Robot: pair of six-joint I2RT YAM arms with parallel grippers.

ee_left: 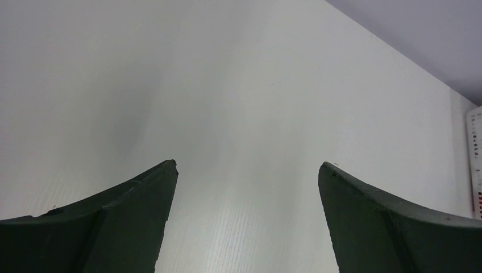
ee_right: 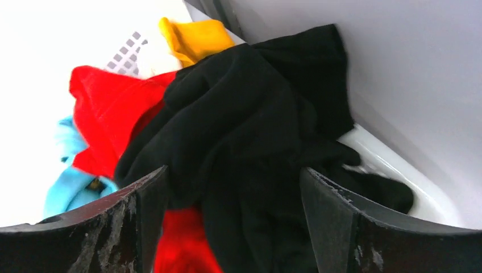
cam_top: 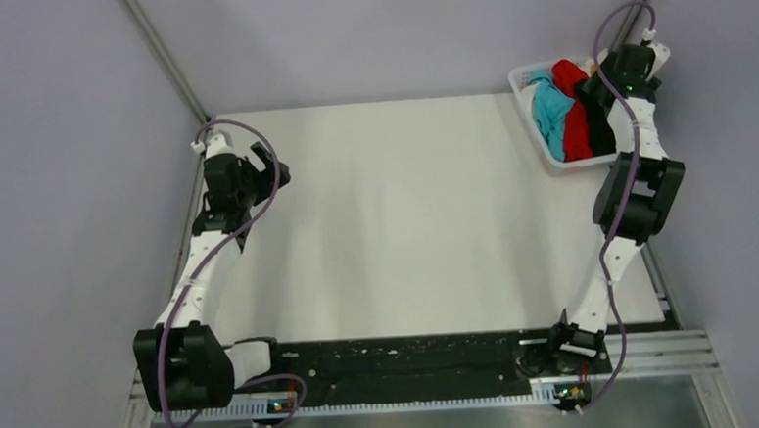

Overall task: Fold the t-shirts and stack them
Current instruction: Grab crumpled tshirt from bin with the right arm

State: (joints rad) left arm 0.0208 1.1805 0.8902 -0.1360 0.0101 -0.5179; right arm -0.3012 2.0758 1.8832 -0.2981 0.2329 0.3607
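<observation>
Soft, even light fills the overhead view. In the left wrist view a grey shadow dims the table point(ee_left: 256, 85) at left. The right wrist view blows out white at upper left; the black t-shirt point(ee_right: 244, 131) looks slightly blurred.

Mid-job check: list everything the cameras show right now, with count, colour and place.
black t-shirt: 1, black, bunched in the basket
red t-shirt: 1, red, in the basket beside the black one
turquoise-blue t-shirt: 1, turquoise-blue, in the basket beyond the red
orange-yellow t-shirt: 1, orange-yellow, basket's far end
basket: 1, white, table's far right corner
table: 1, white
left tool: 1, dark, open, over bare table at left
right tool: 1, dark, open, straddling the black t-shirt
</observation>
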